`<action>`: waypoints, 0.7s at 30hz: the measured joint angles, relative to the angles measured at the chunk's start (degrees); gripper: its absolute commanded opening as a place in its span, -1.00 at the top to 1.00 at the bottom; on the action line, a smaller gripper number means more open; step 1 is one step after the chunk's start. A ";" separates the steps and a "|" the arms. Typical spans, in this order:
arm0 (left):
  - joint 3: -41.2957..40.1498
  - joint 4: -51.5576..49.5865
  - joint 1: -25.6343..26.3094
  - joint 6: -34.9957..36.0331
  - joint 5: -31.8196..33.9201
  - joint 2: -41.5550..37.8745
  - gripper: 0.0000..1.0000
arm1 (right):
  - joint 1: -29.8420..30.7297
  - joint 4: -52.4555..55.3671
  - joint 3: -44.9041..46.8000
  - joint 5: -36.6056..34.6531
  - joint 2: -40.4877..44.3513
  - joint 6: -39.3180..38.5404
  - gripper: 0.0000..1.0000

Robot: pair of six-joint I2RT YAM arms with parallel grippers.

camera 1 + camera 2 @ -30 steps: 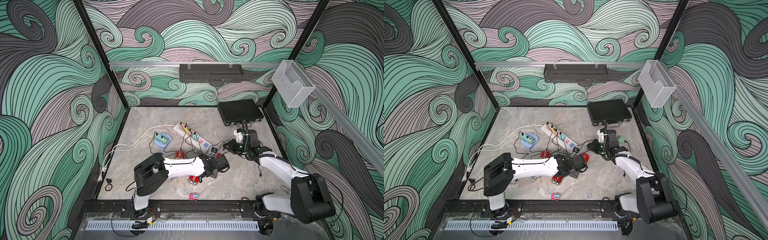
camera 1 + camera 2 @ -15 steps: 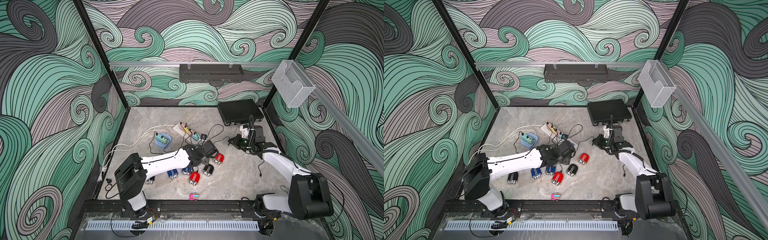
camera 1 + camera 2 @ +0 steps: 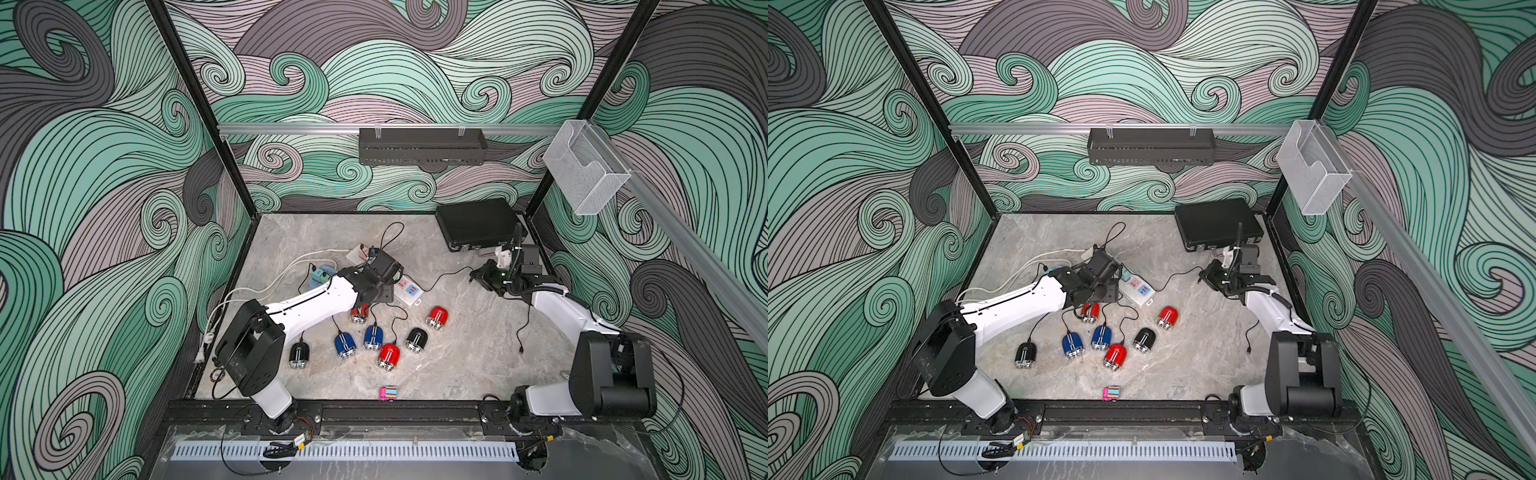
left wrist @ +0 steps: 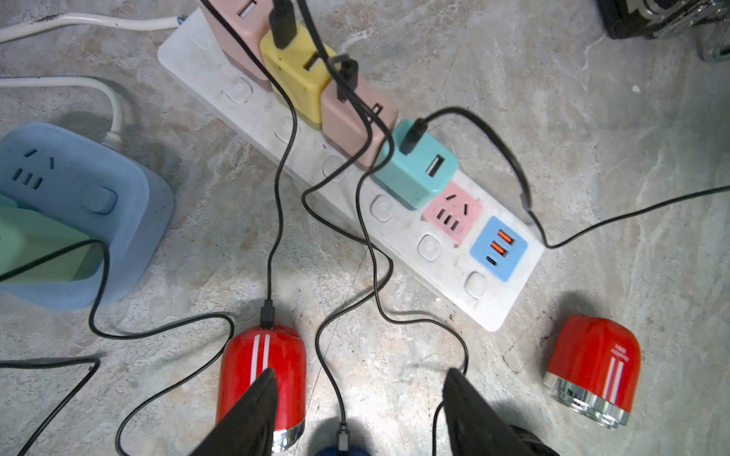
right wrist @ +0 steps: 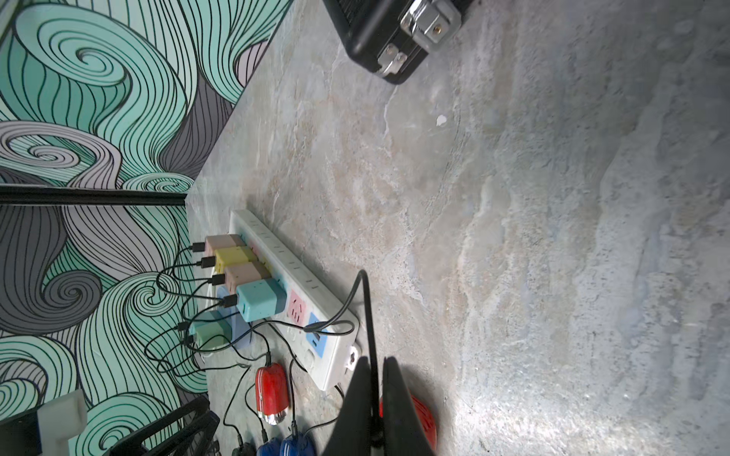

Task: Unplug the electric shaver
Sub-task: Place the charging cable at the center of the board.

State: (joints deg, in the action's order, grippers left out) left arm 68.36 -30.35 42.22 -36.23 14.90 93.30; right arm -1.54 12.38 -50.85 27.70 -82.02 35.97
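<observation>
The corded red shaver [image 4: 260, 379] lies near the table's middle, just on the near side of the white power strip [image 4: 493, 304], with a lead plugged into its far end. The left gripper [image 4: 360, 375] hangs over it, jaws half apart and empty; one finger crosses the shaver's body, contact unclear. Over to the right, the right gripper [image 5: 375, 361] is pinched tight on a black cable [image 5: 365, 300]. The marbled grey tabletop [image 3: 457, 361] is enclosed by wave-patterned walls [image 3: 104, 166], and a black case [image 3: 478, 224] sits at the far right.
</observation>
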 measured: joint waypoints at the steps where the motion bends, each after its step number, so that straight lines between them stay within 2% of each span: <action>1: 0.00 0.33 -0.63 -0.02 -0.70 0.07 -0.30 | -0.42 0.15 -0.85 0.13 -0.48 0.00 0.80; 10: 0.02 2.21 -4.70 -0.31 -5.70 3.13 -0.29 | -1.16 -0.13 -4.04 1.42 -6.60 0.04 0.79; 15: 0.07 2.99 -6.01 -0.48 -7.26 4.00 -0.28 | -0.33 -0.26 -4.42 2.16 -11.50 -0.02 0.78; 21: 0.07 4.11 -6.58 -0.79 -8.31 4.81 -0.28 | 2.45 -0.39 -4.70 2.34 -13.31 -0.22 0.71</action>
State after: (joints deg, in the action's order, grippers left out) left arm 68.42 -26.24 35.64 -37.01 6.59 98.10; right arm 0.91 11.99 -55.55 30.04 -95.33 35.75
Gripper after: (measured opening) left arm 0.641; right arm 0.137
